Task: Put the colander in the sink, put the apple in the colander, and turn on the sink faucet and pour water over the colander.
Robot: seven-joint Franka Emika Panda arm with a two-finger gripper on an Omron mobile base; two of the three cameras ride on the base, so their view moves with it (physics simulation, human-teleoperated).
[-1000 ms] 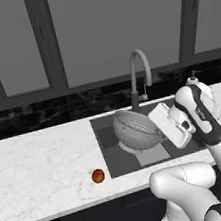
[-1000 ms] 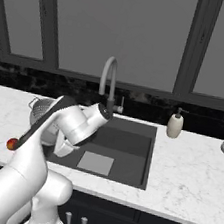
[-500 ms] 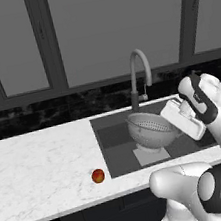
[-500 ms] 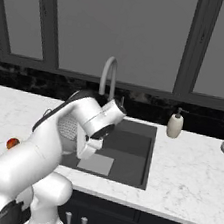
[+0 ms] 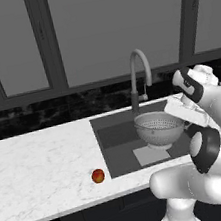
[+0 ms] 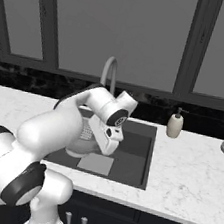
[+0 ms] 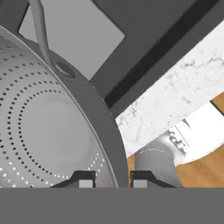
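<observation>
Silvery perforated metal: the colander (image 5: pixel 159 127) is hanging over the dark grey sink (image 5: pixel 120 151), rim pinched in the closing claw (image 7: pixel 113 178), likely for lowering onto the basin floor. The smooth red apple (image 5: pixel 98 175) is sitting on the marbled white counter (image 5: pixel 45 163), left of the sink.

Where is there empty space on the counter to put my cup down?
The marble counter left of the sink is bare except for the apple. Over the sink it is crowded: the gripper holds the colander beside the faucet.

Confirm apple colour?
Red-orange with a yellowish patch; the apple shows best in the left base view.
</observation>
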